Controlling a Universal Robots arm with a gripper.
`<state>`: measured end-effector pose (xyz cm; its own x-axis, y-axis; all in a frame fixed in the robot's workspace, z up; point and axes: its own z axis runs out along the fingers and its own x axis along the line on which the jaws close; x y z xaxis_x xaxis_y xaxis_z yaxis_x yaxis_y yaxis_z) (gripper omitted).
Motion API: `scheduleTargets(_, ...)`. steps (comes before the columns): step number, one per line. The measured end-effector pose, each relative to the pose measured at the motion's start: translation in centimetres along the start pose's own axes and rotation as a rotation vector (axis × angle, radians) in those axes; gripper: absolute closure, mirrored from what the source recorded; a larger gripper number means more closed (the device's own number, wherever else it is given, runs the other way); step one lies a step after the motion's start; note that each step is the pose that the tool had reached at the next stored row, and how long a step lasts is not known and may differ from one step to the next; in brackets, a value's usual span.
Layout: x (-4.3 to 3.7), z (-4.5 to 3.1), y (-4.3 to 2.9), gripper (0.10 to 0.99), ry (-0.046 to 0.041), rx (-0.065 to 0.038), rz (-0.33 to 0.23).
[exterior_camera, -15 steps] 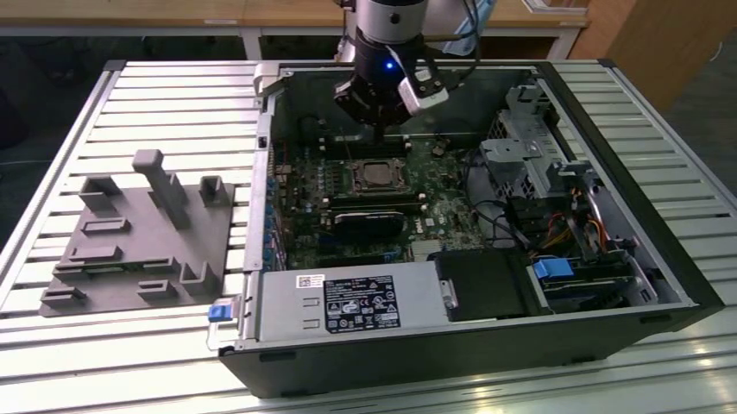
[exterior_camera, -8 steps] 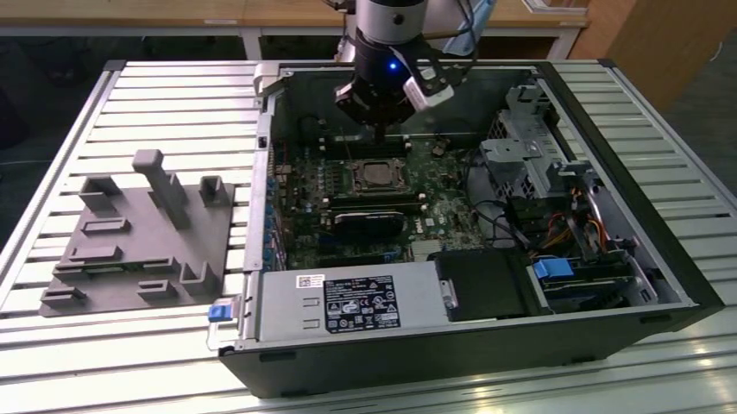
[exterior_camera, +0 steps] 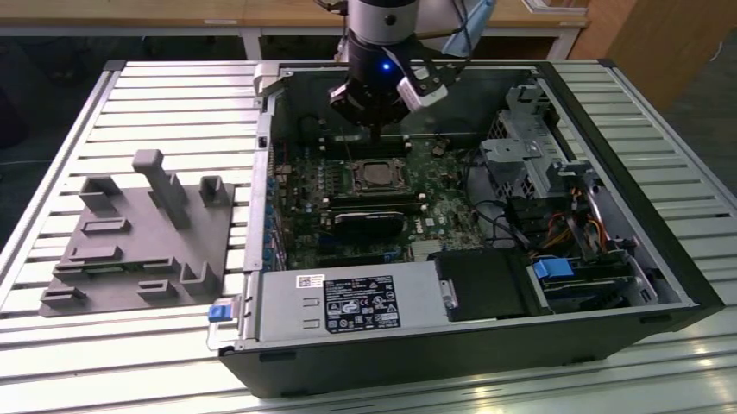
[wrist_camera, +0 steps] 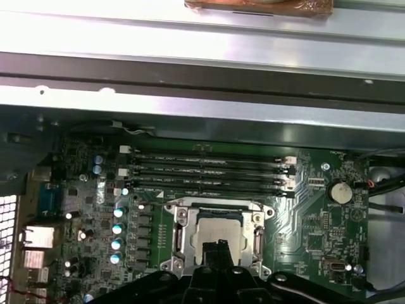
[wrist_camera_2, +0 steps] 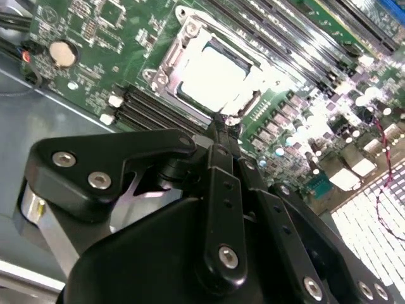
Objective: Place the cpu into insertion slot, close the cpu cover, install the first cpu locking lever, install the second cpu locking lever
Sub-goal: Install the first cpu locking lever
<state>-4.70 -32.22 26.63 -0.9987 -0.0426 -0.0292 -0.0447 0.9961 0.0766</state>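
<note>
1. Exterior view: an open black metal computer case lies on a white slatted table, with a grey moulded plastic fixture at nine o'clock of the case. The black two-fingered gripper hangs over the green circuit board. The small square silver-grey cpu is close by, at six o'clock of the gripper. A silver power supply box sits at six o'clock of the board.
2. Second wrist view: the gripper has its jaws together with nothing between them. Its tip is just beside the edge of the thin silver metal cpu cover, which lies flat around the cpu.
3. First wrist view: the cpu sits in the dark square insertion slot, framed by the lowered cpu cover. Long black memory slots run parallel, just beside the cover. The gripper overlaps the chip's edge; whether it touches the chip cannot be told.
</note>
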Motion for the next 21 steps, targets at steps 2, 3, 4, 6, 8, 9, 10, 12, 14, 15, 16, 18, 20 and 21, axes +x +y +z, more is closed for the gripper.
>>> scheduleTargets(2, 0.42, 0.00, 0.04, 0.980, -0.0002, 0.000, 0.000)
scheduleTargets(3, 0.61, 0.01, 0.07, 0.980, -0.0003, 0.000, 0.001)
scheduleTargets(4, 0.77, 0.03, 0.10, 0.980, 0.0000, 0.003, 0.002)
scheduleTargets(6, 1.04, 0.08, 0.15, 0.980, 0.0002, 0.012, 0.003)
scheduleTargets(8, 1.31, 0.09, 0.16, 0.980, 0.0002, 0.013, 0.004)
scheduleTargets(9, 1.45, 0.09, 0.18, 0.980, 0.0001, 0.013, 0.004)
scheduleTargets(10, 1.63, 0.09, 0.20, 0.980, 0.0001, 0.013, 0.005)
scheduleTargets(12, 2.19, 0.10, 0.23, 0.980, 0.0001, 0.013, 0.006)
scheduleTargets(14, 2.74, 0.11, 0.26, 0.980, 0.0000, 0.013, 0.006)
scheduleTargets(15, 2.93, 0.13, 0.28, 0.980, -0.0001, 0.013, 0.006)
scheduleTargets(16, 3.07, 0.16, 0.31, 0.980, -0.0002, 0.013, 0.006)
scheduleTargets(18, 3.33, 0.22, 0.37, 0.980, 0.0000, 0.013, 0.006)
scheduleTargets(20, 3.63, 0.30, 0.42, 0.980, 0.0001, 0.013, 0.006)
scheduleTargets(21, 3.81, 0.34, 0.46, 0.980, 0.0000, 0.013, 0.006)
